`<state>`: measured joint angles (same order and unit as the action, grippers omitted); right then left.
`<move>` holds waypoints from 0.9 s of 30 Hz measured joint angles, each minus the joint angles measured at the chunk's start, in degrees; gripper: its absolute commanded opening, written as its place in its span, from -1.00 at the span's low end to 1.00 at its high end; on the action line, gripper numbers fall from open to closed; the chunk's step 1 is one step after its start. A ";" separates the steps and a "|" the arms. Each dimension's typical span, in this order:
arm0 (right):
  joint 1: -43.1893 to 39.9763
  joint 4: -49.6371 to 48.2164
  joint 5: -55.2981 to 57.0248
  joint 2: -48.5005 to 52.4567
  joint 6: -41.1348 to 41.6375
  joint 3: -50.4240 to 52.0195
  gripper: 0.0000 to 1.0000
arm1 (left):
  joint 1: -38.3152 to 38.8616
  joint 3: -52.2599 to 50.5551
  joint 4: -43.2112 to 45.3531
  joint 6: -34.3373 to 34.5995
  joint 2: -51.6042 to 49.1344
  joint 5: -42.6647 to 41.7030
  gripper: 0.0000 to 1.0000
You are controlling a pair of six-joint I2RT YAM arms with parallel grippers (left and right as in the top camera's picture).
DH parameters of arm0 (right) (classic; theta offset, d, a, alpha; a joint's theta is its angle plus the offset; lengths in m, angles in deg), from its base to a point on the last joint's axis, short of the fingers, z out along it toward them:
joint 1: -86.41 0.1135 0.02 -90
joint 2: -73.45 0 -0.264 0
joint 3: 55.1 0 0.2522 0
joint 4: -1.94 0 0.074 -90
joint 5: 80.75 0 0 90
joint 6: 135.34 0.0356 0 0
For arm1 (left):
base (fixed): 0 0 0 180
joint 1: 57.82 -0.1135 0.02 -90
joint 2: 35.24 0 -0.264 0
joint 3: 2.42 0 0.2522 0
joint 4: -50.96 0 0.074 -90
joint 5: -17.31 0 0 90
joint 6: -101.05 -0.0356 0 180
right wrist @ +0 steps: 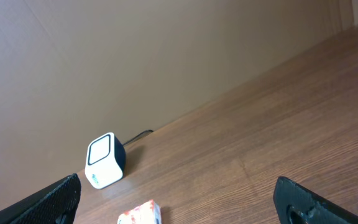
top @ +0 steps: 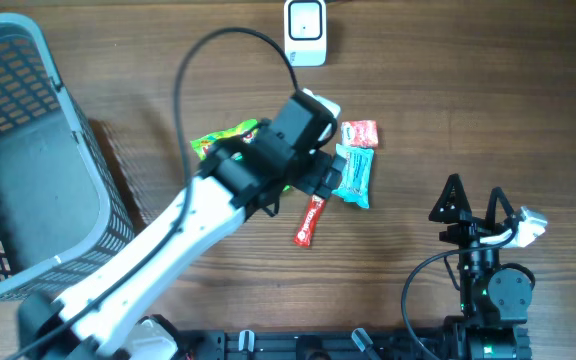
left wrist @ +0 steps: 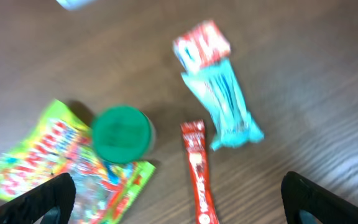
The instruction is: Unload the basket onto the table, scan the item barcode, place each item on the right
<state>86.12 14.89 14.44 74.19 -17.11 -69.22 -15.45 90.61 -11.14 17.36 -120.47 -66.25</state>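
We see soft, even light; the basket (top: 88, 170) throws a faint shadow rightward. Our left wrist view is motion-blurred; the others look sharp.

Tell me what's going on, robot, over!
Left gripper open, empty, over the snack packets. Right gripper open, empty, off aside. No packet at the scanner yet. Nothing blocking it.

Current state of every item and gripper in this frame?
left gripper: open, empty
right gripper: open, empty
green-lidded jar: upright, lid on
teal wrapper: lying flat
red stick pack: lying flat
candy bag: lying flat
scanner: standing, nothing presented
basket: upright
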 measured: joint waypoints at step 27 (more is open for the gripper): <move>0.00 0.00 0.00 0.00 0.00 0.00 0.99 | -66.27 0.87 -12.09 36.72 20.15 -6.16 1.00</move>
<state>86.12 14.89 14.44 74.19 -17.11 -69.22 -81.72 91.48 -23.22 54.08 -100.32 -72.42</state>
